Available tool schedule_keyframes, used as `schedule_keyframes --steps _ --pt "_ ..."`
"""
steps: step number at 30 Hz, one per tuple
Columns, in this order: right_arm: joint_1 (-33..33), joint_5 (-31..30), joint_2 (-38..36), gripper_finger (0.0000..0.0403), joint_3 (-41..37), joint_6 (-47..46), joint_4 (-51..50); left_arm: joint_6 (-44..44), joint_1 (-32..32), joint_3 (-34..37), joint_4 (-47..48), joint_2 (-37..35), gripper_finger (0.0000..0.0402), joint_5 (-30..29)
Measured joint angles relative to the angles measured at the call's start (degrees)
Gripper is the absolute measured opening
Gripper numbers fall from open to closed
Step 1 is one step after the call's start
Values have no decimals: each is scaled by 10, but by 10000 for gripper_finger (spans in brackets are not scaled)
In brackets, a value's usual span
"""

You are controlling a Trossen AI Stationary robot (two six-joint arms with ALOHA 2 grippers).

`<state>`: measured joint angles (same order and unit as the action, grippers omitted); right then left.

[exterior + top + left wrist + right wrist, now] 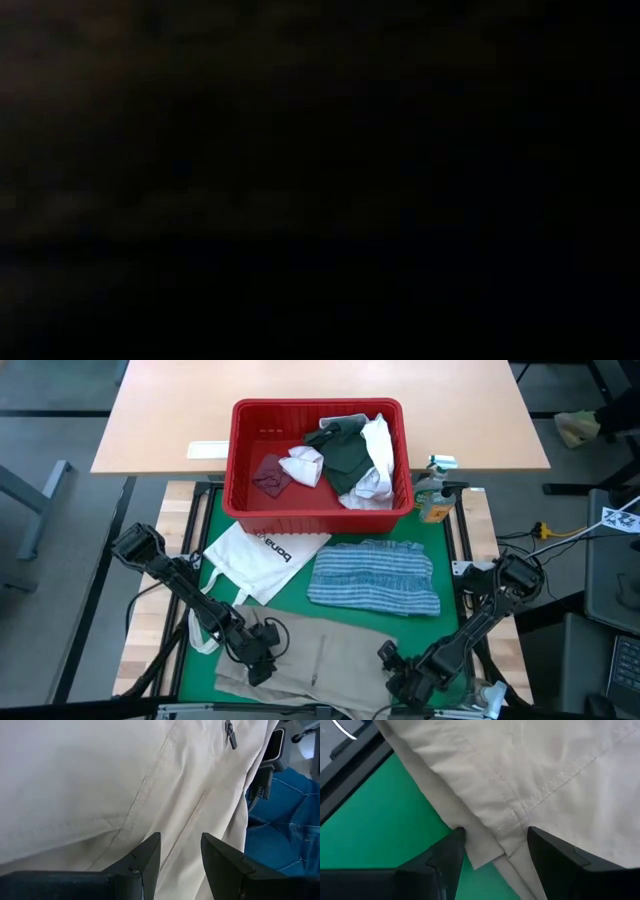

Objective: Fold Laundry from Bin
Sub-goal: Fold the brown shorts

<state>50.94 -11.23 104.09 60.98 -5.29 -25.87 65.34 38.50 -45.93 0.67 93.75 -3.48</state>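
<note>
Green worktop [215, 510] before me, tan garment [330, 655] flat along its near edge, my left end effector [180, 865] and right end effector [495, 860] both parted, the left just above it, the right resting on it.

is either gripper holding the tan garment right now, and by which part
Neither holds it. The right gripper stands open around a corner of the tan garment; the left gripper is open over a seam.
</note>
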Motion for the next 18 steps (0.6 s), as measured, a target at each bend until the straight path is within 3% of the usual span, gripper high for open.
schedule_keyframes --steps 9,18 --pt "-48 8 -2 213 -34 24 43 0 0 0 -1 0 137 -16" --pt "-69 35 -2 123 -43 48 44 -4 0 0 -4 0 137 -35"
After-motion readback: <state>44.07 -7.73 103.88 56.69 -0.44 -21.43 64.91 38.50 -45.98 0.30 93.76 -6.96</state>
